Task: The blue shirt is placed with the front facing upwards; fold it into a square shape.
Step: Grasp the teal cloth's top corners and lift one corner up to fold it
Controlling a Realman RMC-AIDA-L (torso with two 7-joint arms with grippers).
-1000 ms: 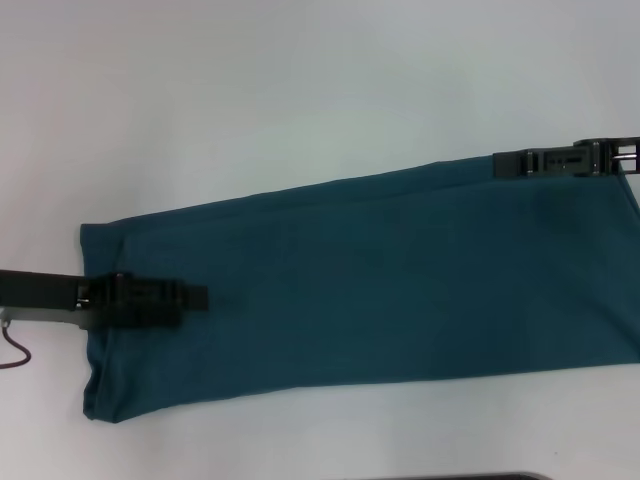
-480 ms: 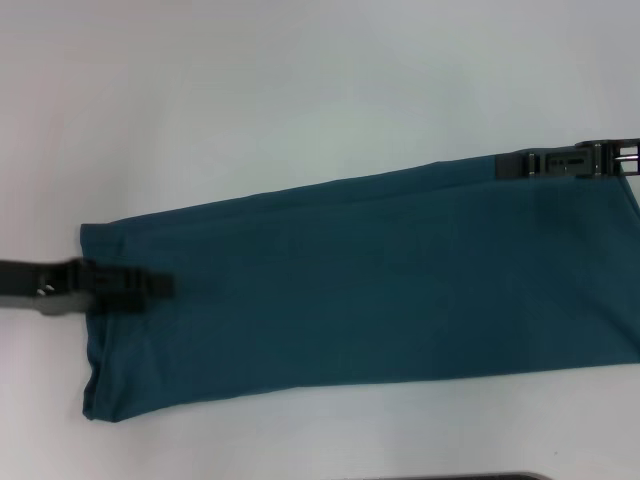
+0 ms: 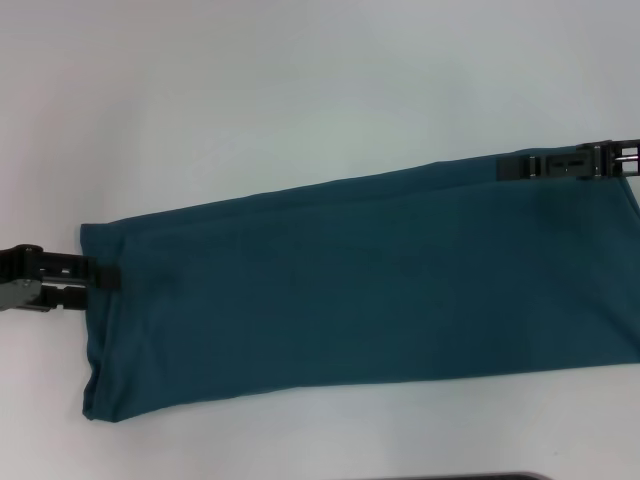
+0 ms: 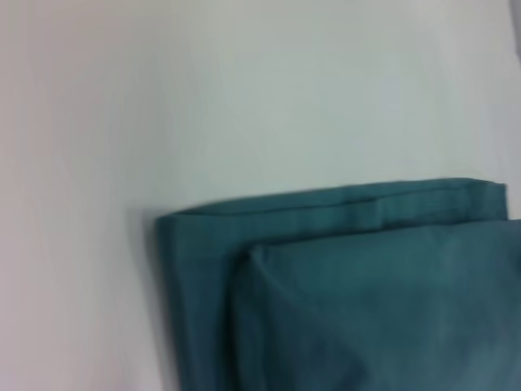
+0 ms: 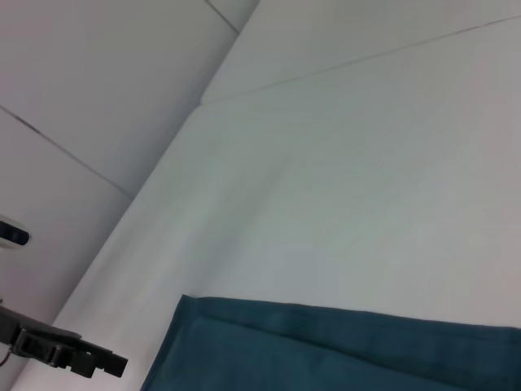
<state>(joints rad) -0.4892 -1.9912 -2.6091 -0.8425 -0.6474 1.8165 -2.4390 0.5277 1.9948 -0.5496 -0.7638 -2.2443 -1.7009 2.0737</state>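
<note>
- Head view: one blue shirt, folded into a long band across the white table. Your left gripper has backed off from over the cloth to its left end; looks released, can't tell for sure. Right gripper hasn't moved from the far right corner; jaw state can't tell.
- Left wrist view: one layered shirt corner, no fingers visible.
- Right wrist view: shirt edge, left gripper beyond it.
- Two grippers total. Crosswise fold is likely next.

The blue shirt is soft, matt teal cloth, smooth with faint creases and a stitched hem. Under it the table looks white, smooth and faintly sheened. The left gripper and right gripper look like matt black plastic with small bright metal parts.
</note>
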